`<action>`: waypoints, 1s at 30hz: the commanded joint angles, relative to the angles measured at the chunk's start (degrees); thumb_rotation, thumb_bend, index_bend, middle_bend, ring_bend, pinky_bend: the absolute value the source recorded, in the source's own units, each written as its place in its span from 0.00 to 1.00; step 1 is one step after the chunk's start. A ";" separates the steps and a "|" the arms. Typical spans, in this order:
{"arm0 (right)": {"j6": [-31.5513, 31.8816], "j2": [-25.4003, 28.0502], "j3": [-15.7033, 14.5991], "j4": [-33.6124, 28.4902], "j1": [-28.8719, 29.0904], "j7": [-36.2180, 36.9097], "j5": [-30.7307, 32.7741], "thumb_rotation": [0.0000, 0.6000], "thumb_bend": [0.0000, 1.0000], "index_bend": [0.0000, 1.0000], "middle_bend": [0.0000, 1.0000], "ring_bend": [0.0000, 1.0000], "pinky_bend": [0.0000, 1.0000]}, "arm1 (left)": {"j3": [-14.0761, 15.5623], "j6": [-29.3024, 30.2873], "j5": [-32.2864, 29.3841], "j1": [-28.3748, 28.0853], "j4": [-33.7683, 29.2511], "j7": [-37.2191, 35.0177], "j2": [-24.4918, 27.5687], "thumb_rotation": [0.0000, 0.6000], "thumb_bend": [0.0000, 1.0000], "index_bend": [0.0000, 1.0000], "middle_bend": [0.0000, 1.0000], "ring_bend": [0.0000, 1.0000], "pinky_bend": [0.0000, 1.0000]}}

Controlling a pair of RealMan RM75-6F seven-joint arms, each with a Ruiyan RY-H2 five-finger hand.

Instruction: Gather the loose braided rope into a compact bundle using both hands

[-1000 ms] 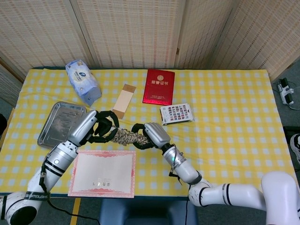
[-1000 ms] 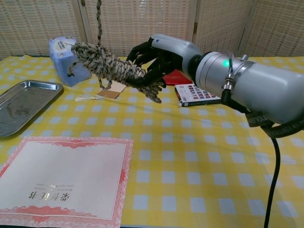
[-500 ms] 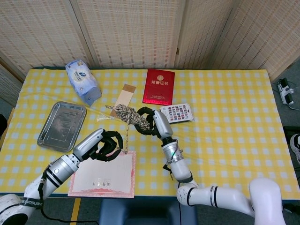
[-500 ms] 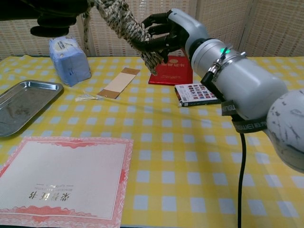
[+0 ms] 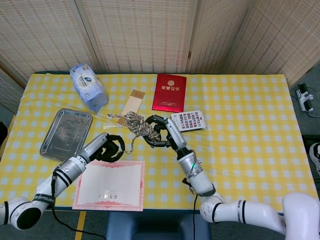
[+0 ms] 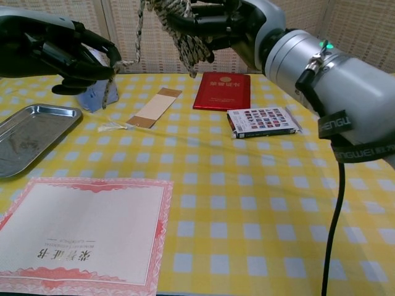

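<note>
Chest view shows me my right hand (image 6: 228,21) lifted over the table (image 6: 259,185), fingers clamped on the rope bundle (image 6: 182,24); my left hand (image 6: 58,49) pinches its loose strand (image 6: 139,37).

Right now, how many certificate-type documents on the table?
2: red certificate booklet at the table's far middle, closed; pink-bordered certificate sheet flat at the near left edge. None seem hidden.
</note>
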 commanded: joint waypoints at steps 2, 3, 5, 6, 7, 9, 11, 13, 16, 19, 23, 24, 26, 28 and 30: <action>-2.26 2.99 -1.70 -2.14 -0.94 3.32 -3.18 1.00 0.75 0.86 0.74 0.81 0.76 | 0.71 -1.18 -3.81 -1.53 2.96 2.35 -1.53 1.00 0.61 0.67 0.92 0.83 0.86; -2.77 3.63 -2.13 -2.47 -0.95 3.74 -3.89 1.00 0.75 0.86 0.74 0.81 0.76 | 0.72 -1.10 -4.36 -1.66 3.29 2.69 -1.73 1.00 0.61 0.67 0.92 0.83 0.86; -4.14 5.19 -3.28 -3.38 -0.90 4.47 -5.53 1.00 0.75 0.86 0.74 0.81 0.76 | 0.72 -0.95 -5.52 -1.97 3.97 3.51 -2.12 1.00 0.61 0.67 0.92 0.83 0.86; -4.81 5.97 -3.82 -3.81 -0.85 4.57 -6.18 1.00 0.75 0.86 0.74 0.81 0.76 | 0.70 -0.90 -5.94 -2.10 4.20 3.83 -2.28 1.00 0.61 0.67 0.93 0.83 0.86; -5.67 7.00 -4.56 -4.28 -0.73 4.19 -6.92 1.00 0.75 0.86 0.74 0.81 0.76 | 0.65 -0.83 -6.35 -2.24 4.48 4.26 -2.40 1.00 0.61 0.67 0.92 0.83 0.86; -6.88 8.49 -5.57 -5.02 -0.56 3.45 -7.70 1.00 0.75 0.86 0.74 0.81 0.76 | 0.51 -0.34 -6.65 -2.34 4.85 5.00 -2.54 1.00 0.61 0.67 0.92 0.83 0.86; -8.44 10.12 -6.49 -5.84 -0.28 2.21 -7.73 1.00 0.75 0.86 0.75 0.81 0.76 | 0.36 0.90 -6.70 -2.31 5.33 6.20 -2.82 1.00 0.61 0.67 0.92 0.83 0.86; -10.10 11.77 -7.42 -6.59 0.11 0.48 -7.59 1.00 0.75 0.86 0.75 0.81 0.76 | 0.35 2.53 -6.61 -2.24 5.89 7.84 -3.23 1.00 0.61 0.67 0.92 0.83 0.86; -12.17 13.72 -8.43 -7.51 0.74 -2.47 -6.72 1.00 0.75 0.87 0.75 0.81 0.76 | 0.34 4.65 -6.55 -2.10 6.38 10.14 -3.59 1.00 0.61 0.67 0.92 0.83 0.86; -14.42 15.39 -9.35 -8.36 1.61 -5.08 -5.84 1.00 0.75 0.87 0.75 0.81 0.76 | 0.20 6.78 -6.15 -1.85 6.62 12.19 -3.94 1.00 0.61 0.67 0.93 0.83 0.86; -16.80 16.40 -10.25 -8.78 2.87 -8.20 -4.24 1.00 0.75 0.87 0.75 0.81 0.76 | -0.29 8.79 -4.52 -1.33 6.26 13.42 -4.30 1.00 0.61 0.67 0.92 0.83 0.86; -17.23 16.47 -10.40 -8.81 3.15 -8.88 -3.74 1.00 0.75 0.87 0.75 0.81 0.76 | -0.37 9.13 -3.93 -1.22 6.05 13.68 -4.32 1.00 0.61 0.67 0.92 0.83 0.86; -18.18 16.48 -10.66 -8.84 3.83 -10.47 -2.27 1.00 0.75 0.87 0.76 0.81 0.76 | -0.45 10.03 -2.50 -0.97 5.55 14.52 -4.34 1.00 0.61 0.67 0.92 0.83 0.86; -18.57 16.21 -10.75 -8.75 4.43 -12.22 -0.49 1.00 0.75 0.88 0.76 0.82 0.76 | -0.45 11.28 -1.05 -0.74 5.09 15.82 -4.49 1.00 0.61 0.67 0.92 0.83 0.86; -18.77 15.94 -10.80 -8.72 4.97 -13.93 1.29 1.00 0.75 0.88 0.77 0.82 0.77 | -0.49 12.57 0.07 -0.57 4.69 17.12 -4.72 1.00 0.61 0.67 0.92 0.83 0.86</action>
